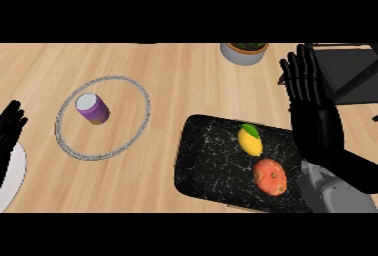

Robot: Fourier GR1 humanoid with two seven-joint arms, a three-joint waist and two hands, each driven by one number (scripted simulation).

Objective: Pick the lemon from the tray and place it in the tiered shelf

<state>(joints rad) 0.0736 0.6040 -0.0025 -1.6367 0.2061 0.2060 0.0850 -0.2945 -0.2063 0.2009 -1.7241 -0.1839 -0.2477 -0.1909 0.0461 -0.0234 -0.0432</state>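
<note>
Noting state from the head view. The yellow oval lemon (250, 141) with its green leaf lies on the black marble-patterned tray (210, 160), in the tray's upper right part, lower centre-right of the frame. It has not been picked up. A round red-orange fruit (270, 177) sits just below it on the same tray, close but apart.

My right hand (316, 120) hangs at the right of the frame beside the tray's right edge, fingers straight and together, pointing toward the top of the frame, holding nothing. It is near the lemon but not touching it. The dark grey tiered shelf (347, 75) is in the upper right corner, partly behind the fingertips.

My left hand (10, 127) rests at the left edge, fingers up and relaxed, above a white plate (13, 175).

Risks, as I judge them:
- The lemon is oval and may roll on the slick tray if one finger touches it first.
- The red-orange fruit is close, so a wide closing could catch or push it.
- The fingertips are already near the shelf, and a careless lift could clip its edge.
- The grey plant pot (241, 54) at the top centre stands left of the carry path, a minor concern.
</note>
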